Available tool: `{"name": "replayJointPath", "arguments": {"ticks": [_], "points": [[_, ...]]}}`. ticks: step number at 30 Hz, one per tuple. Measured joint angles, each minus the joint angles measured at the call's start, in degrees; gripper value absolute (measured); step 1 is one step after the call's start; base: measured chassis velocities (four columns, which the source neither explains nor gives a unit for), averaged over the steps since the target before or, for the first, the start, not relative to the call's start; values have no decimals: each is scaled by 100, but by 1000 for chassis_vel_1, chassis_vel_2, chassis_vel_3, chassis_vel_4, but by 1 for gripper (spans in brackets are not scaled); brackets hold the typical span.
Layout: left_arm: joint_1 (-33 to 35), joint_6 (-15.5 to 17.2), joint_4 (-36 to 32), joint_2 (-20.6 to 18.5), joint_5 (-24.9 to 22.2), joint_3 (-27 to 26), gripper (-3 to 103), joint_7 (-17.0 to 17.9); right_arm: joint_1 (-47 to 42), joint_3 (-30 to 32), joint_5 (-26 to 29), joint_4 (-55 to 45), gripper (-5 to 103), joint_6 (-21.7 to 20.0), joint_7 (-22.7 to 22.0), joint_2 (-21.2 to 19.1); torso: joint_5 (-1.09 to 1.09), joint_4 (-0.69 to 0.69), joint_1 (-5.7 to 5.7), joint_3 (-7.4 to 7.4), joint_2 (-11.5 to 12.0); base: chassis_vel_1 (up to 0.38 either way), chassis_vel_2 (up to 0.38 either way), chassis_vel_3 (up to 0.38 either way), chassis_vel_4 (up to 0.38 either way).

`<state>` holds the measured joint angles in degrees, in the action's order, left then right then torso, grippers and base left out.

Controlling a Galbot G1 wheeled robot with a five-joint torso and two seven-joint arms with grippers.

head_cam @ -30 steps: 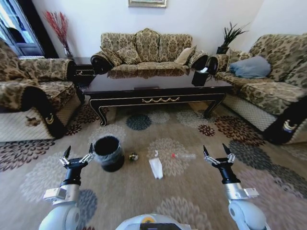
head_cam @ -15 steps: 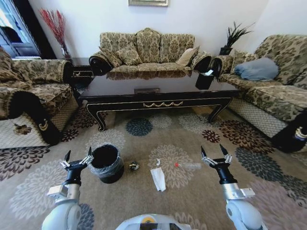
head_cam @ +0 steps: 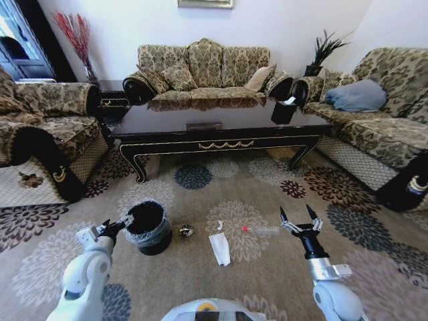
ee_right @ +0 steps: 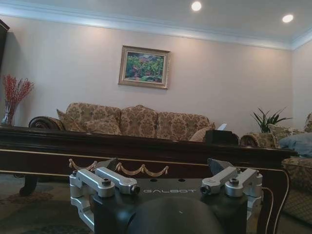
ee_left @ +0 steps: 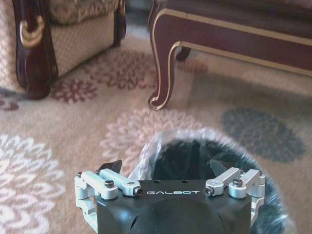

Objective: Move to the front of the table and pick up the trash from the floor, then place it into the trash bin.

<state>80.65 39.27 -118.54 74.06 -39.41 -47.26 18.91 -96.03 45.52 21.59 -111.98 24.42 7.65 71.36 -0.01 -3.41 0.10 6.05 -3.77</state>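
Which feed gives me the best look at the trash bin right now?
The head view: the whole trash bin stands on the carpet just ahead of the left gripper, with the litter beside it. The left wrist view shows its bagged rim close up, partly hidden behind that open gripper. The right wrist view faces the table instead.

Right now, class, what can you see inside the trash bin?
The trash bin shows a thin plastic liner folded over its rim and a dark interior with no litter visible. Its bottom stays hidden in shadow, and the left gripper blocks part of the opening.
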Motion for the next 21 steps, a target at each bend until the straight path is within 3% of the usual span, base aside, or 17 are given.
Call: {"name": "replayJointPath", "arguments": {"ticks": [12, 21], "points": [[-725, 52, 992, -84, -54, 434, 100, -28, -7, 14, -29, 163, 100, -19, -16, 101, 2, -2, 0, 0, 0, 0, 0, 0, 0], [-952, 17, 1539, 157, 189, 644, 100, 15, -64, 109, -19, 248, 100, -13, -22, 136, 2, 0, 0, 0, 0, 0, 0, 0, 0]]}}
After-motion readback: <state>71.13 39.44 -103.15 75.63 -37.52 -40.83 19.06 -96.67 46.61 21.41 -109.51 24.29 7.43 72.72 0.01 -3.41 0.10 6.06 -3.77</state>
